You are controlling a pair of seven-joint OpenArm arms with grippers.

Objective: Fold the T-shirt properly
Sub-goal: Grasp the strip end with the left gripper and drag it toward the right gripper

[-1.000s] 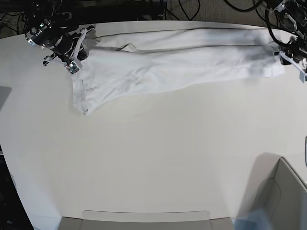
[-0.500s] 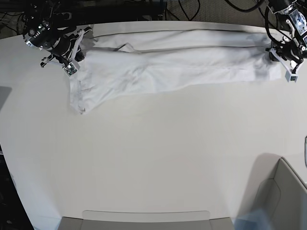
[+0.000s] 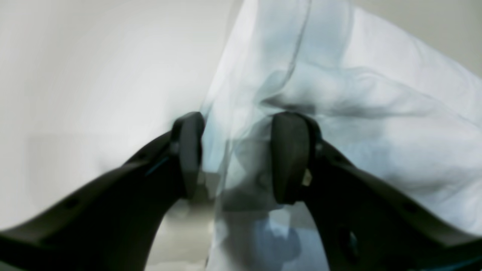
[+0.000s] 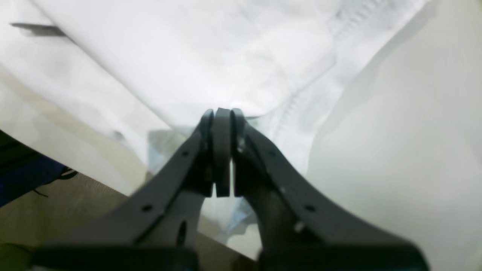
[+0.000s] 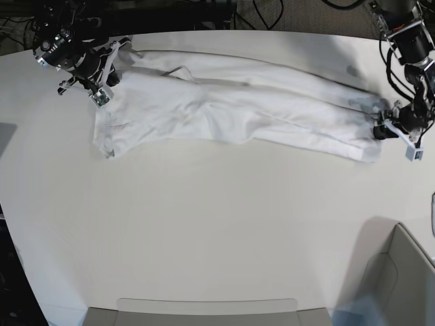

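Note:
The white T-shirt (image 5: 231,109) lies stretched in a long band across the far part of the table, slanting toward the front at its right end. My right gripper (image 5: 102,87) is at the shirt's far-left end. In the right wrist view the right gripper (image 4: 222,120) is pinched shut on a hemmed edge of the shirt (image 4: 196,56). My left gripper (image 5: 389,129) is at the shirt's right end. In the blurred left wrist view the left gripper (image 3: 235,158) has its jaws apart, with an edge of the shirt (image 3: 376,113) hanging between them.
The white tabletop (image 5: 217,224) reaches from the shirt to the front. A grey bin (image 5: 401,278) stands at the front right and a flat tray edge (image 5: 204,305) at the front. Cables (image 5: 272,10) lie behind the table's far edge.
The left arm has swung toward the front and pulled the shirt's right end with it, so the band now slants. The right gripper has stayed at the left end.

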